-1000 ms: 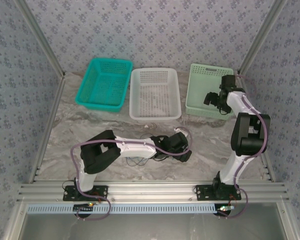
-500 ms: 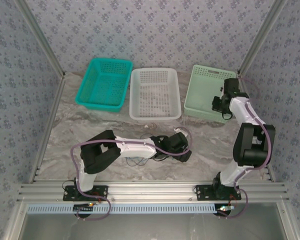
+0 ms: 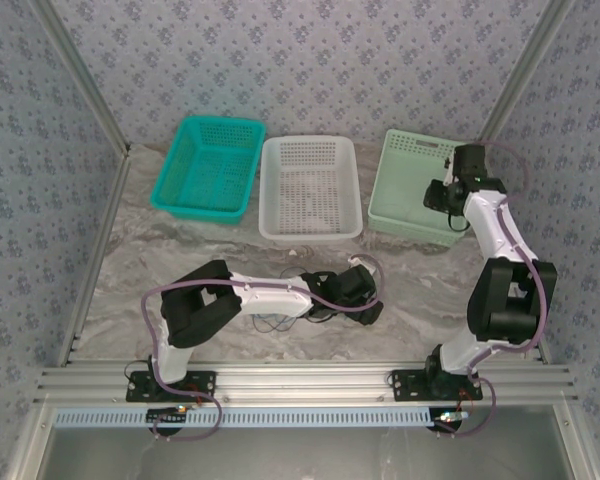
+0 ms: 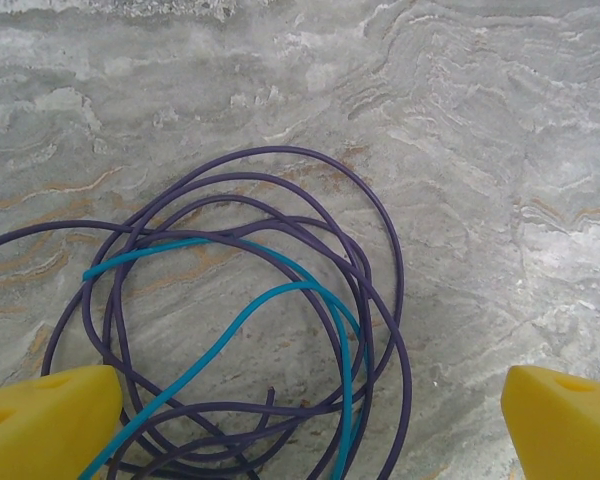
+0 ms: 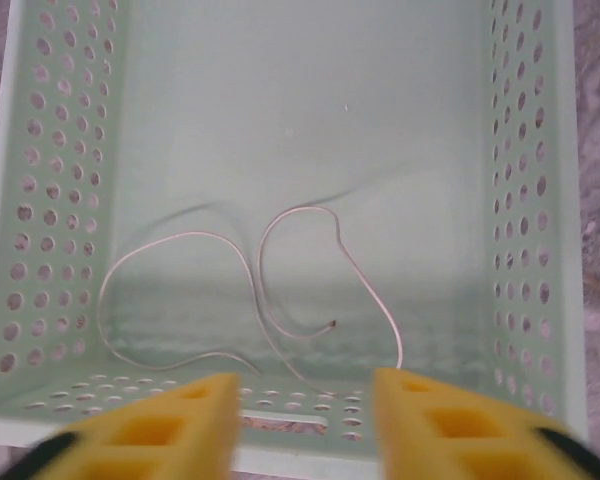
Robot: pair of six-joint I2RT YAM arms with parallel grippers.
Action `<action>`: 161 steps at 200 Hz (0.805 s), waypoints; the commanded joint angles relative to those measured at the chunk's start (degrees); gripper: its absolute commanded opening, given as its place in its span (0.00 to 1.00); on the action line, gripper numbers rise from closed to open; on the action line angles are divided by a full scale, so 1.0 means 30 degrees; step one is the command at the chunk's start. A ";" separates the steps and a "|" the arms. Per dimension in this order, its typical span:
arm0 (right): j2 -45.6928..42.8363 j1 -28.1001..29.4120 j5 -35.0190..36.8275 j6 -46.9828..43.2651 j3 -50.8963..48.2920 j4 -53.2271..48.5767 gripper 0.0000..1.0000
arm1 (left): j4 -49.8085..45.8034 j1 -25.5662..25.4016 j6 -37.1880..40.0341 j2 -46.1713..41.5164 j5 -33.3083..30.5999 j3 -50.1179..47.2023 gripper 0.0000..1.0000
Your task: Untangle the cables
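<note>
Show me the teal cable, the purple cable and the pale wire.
teal cable [image 4: 280, 289], left wrist view, top of its bend
purple cable [image 4: 280, 150], left wrist view, outer loop's top
pale wire [image 5: 302, 208], right wrist view, loop top

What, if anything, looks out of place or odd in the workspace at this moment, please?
Nothing is spilled or damaged. The purple cable and teal cable lie looped through each other in one tangle on the table, below the open left tool. A single pale wire lies loose in the light green basket.
</note>
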 commanded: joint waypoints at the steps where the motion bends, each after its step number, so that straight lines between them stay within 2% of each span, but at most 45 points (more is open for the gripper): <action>1: 0.0708 0.0104 0.0349 -0.0008 0.0001 -0.1016 0.52 | -0.0136 -0.0236 -0.0293 0.0024 0.0109 0.0121 0.98; 19: 0.1237 0.0000 0.0667 0.0249 0.0120 -0.1443 0.56 | -0.0343 -0.0235 -0.0191 -0.0020 0.0010 0.0229 0.98; 33: 0.0944 0.0107 0.0119 0.0444 -0.0135 -0.1227 0.62 | -0.1833 -0.0266 -0.0284 0.0246 -0.0731 0.1045 0.98; 54: -0.0808 0.0930 -0.0253 0.0781 -0.1525 -0.0173 0.69 | -0.5201 -0.0499 -0.0057 0.0990 -0.2711 0.3135 1.00; 82: -0.3440 0.1751 -0.1991 0.1738 -0.3868 -0.0174 0.70 | -0.8245 -0.1219 0.0734 0.1585 -0.5955 0.5057 0.99; 109: -0.5583 0.2368 -0.4142 0.2082 -0.5972 -0.0159 0.70 | -0.7558 -0.1672 0.1491 0.0834 -0.6998 0.4509 1.00; 144: -0.8418 0.2921 -0.3939 0.2967 -0.8436 -0.0238 0.70 | -0.6250 -0.1702 0.1437 -0.1236 -0.7491 0.2855 0.99; 161: -0.9674 0.2926 -0.3646 0.3471 -0.9176 -0.0214 0.70 | -0.5192 -0.1702 0.1823 -0.2382 -0.7060 0.1859 0.95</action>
